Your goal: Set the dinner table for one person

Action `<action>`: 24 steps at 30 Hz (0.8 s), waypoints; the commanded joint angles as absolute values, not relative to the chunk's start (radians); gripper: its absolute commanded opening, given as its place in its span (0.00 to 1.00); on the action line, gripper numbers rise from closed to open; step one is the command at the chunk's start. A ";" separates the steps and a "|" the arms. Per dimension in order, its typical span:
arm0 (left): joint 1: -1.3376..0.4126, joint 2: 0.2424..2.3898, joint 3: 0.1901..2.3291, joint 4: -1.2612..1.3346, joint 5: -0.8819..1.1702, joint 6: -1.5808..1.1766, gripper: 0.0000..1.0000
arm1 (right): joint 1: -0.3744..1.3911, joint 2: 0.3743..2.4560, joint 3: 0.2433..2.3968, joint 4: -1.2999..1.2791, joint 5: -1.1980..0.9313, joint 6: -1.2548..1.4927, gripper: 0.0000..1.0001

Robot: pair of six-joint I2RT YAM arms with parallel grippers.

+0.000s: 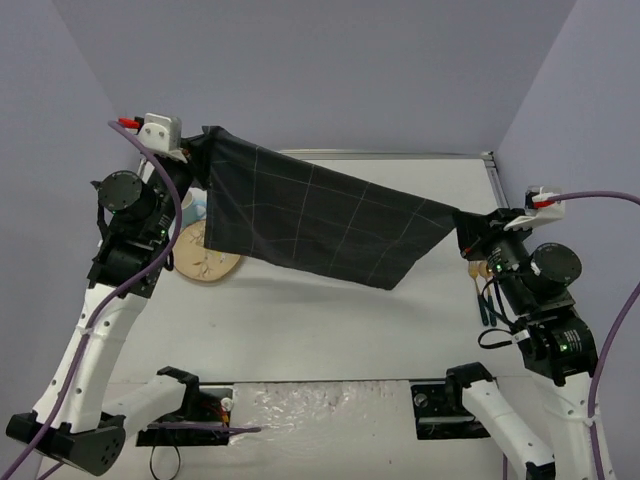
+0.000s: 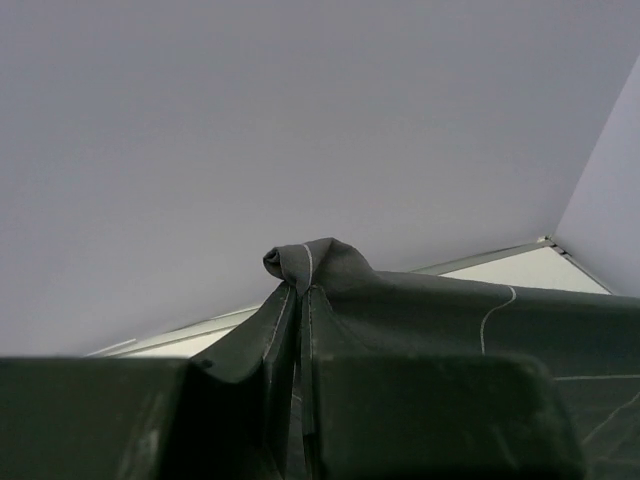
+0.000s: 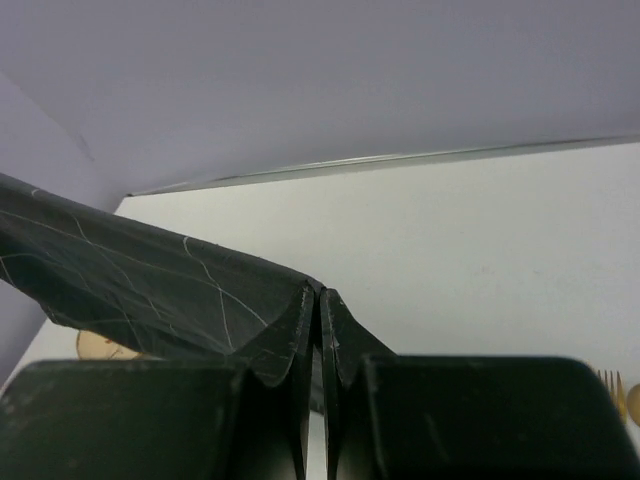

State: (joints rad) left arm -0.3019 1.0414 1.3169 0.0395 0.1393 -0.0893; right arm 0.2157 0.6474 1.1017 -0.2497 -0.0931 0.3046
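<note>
Left claw: pressed together on the far-left corner of the navy grid-checked cloth mat. In the wrist view the corner bunches up above its fingers.

Right claw: pinching the opposite corner, with fabric folded into the narrow slit between its pads.

The mat hangs stretched between the two claws, lifted off the white dinner-table surface, its lower edge sagging.

The surface lies beneath both arms, its thin metal rim along the far side.

A round tan plate sits partly under the mat's left end. Gold fork tines show on the surface near the right claw.
</note>
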 commanded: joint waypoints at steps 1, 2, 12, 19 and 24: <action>-0.296 1.071 1.399 0.002 0.095 -0.059 0.00 | 0.212 0.651 1.155 -0.204 -0.190 0.324 0.00; -0.296 1.096 1.405 0.002 0.094 -0.056 0.00 | 0.212 0.661 1.150 -0.206 -0.188 0.346 0.00; -0.313 1.603 1.516 0.039 0.158 -0.079 0.00 | 0.210 0.888 0.962 -0.201 0.059 0.504 0.00; -0.362 1.949 1.676 0.033 0.145 -0.084 0.00 | 0.161 1.109 0.862 -0.117 0.209 0.510 0.00; -0.365 2.129 1.819 0.007 0.100 -0.150 0.00 | 0.091 1.281 0.898 -0.039 0.219 0.477 0.00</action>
State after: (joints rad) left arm -0.3647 2.1388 1.6489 -0.0537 0.1377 -0.0908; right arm 0.1460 1.1854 0.8356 -0.1880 0.1335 0.4942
